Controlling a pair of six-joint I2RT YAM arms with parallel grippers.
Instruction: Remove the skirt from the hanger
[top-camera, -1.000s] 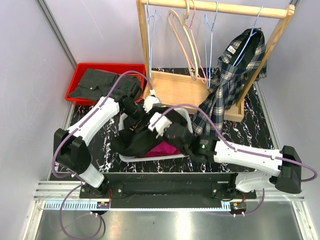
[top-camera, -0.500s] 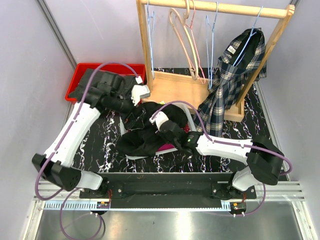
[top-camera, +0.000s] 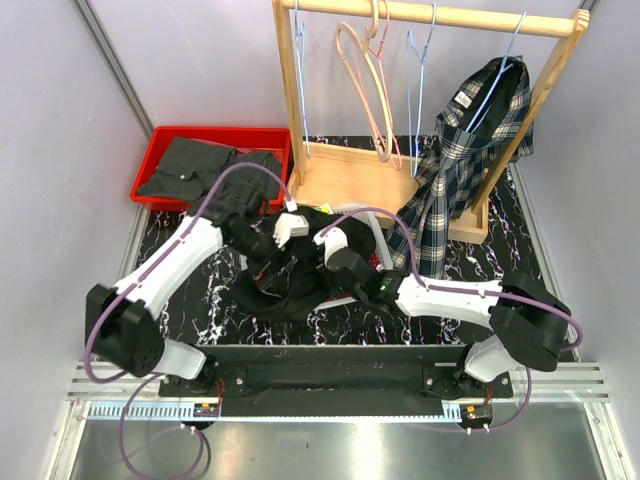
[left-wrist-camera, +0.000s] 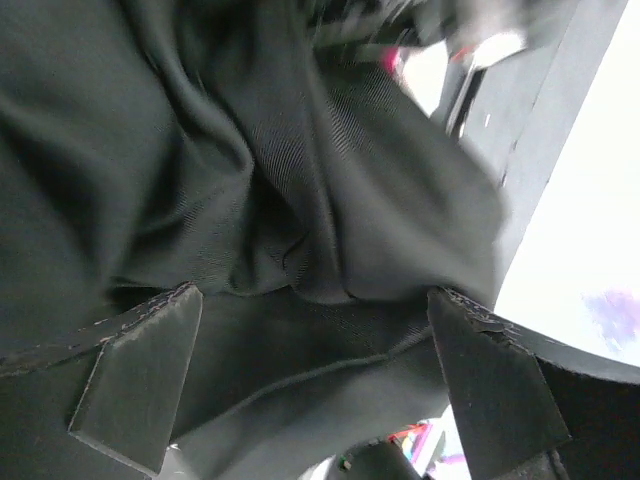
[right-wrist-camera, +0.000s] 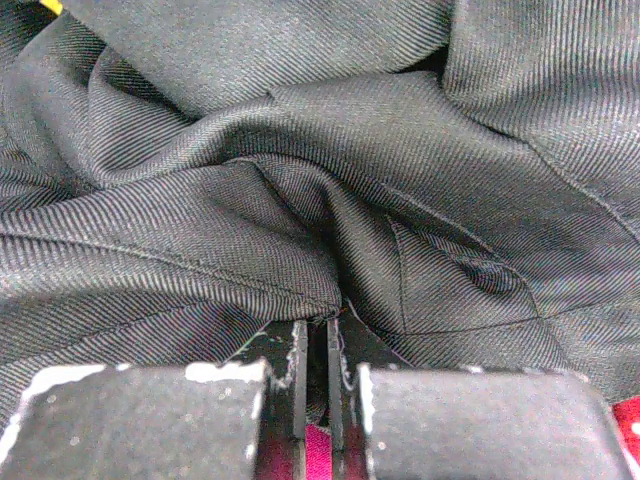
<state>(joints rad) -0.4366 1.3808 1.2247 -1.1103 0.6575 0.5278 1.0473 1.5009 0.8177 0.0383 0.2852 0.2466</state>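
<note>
Centrally on the marbled black desk (top-camera: 200, 290) we count one black skirt (top-camera: 290, 285), lying crumpled in a heap between two arms. Behind it stands one wooden rack (top-camera: 350, 175). One plaid garment (top-camera: 455, 170) hangs on the rack from one blue hanger (top-camera: 512, 45). The bare hangers (top-camera: 365, 70) beside it overlap too much for us to give a firm count. One red bin (top-camera: 155, 160) sits at the far left corner of the desk with dark clothes folded inside.

We see the left arm (top-camera: 175, 260) reach in from the left, bend at the elbow and turn down onto the top of the heap. Its claw (left-wrist-camera: 312, 295) stands wide, with one dark finger (left-wrist-camera: 140, 375) at each side of the left wrist view and loose folds of the skirt (left-wrist-camera: 250, 190) between them. We cannot see either finger pressing the cloth.

The right arm (top-camera: 450, 295) lies low and nearly flat, stretched from the right base to the heap's right side. Its claw (right-wrist-camera: 315, 335) is narrow, the two jaws almost touching, and it nips a folded edge of the skirt (right-wrist-camera: 330, 200) right at the tips. A sliver of pink (right-wrist-camera: 305, 450) shows below the jaws.
</note>
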